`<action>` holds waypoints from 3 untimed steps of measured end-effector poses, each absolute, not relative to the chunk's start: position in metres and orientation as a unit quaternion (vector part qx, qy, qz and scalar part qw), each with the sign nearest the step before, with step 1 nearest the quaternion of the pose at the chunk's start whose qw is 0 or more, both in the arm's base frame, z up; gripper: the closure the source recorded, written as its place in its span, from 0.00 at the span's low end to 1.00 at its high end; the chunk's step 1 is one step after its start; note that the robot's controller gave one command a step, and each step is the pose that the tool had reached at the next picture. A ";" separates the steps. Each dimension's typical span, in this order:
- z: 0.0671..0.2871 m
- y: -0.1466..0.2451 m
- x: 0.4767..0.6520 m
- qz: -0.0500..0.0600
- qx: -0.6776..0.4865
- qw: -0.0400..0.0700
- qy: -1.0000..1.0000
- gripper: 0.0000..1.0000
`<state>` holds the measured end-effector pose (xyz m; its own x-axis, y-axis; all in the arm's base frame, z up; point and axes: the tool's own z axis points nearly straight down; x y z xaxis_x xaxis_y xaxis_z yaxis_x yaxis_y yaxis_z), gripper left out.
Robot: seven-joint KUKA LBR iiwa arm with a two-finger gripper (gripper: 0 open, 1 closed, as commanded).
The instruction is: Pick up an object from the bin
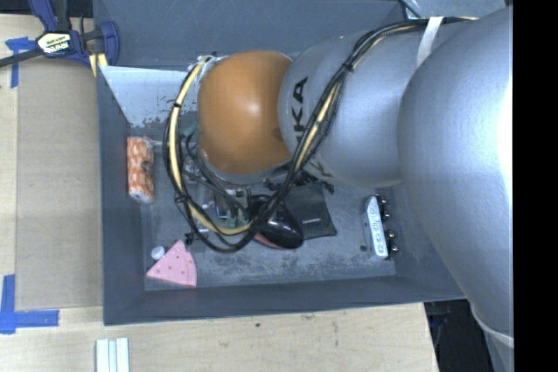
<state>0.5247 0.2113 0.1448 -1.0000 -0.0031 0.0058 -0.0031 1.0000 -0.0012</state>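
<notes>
- The arm (pixel 410 100) stretched in from 3 o'clock, with its orange cover (pixel 244 113) over the middle of the bin (pixel 261 13).
- I could not tell how the fingers stood.
- A flat black thing (pixel 312 215) lay just beside the cover at 4 o'clock.
- A pink triangle (pixel 174 267) lay at 7 o'clock and an orange-speckled roll (pixel 139 168) at 9.

**Arm blocks the middle; bare floor at the edges**

The orange cover (pixel 244 113) and its cables (pixel 179 152) fill the middle of the bin (pixel 261 13). The arm (pixel 418 100) blocks everything right of the cover. A packet (pixel 139 168) lies left of the cover, a pink wedge (pixel 174 266) below-left, and a black slab (pixel 312 213) and white strip (pixel 377 226) below-right. Bare floor shows above-left of the cover, and below it between wedge and slab.
</notes>
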 end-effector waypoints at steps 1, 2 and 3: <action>0.150 0.210 0.527 -0.001 0.000 -0.001 -1.000 0.00; 0.069 0.243 0.502 0.000 0.246 0.004 -0.969 0.00; 0.113 0.241 0.500 -0.001 0.249 -0.003 -0.968 0.00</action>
<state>0.4997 0.2410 0.1134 -0.8759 -0.4825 -0.0059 -0.4825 0.8759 0.0003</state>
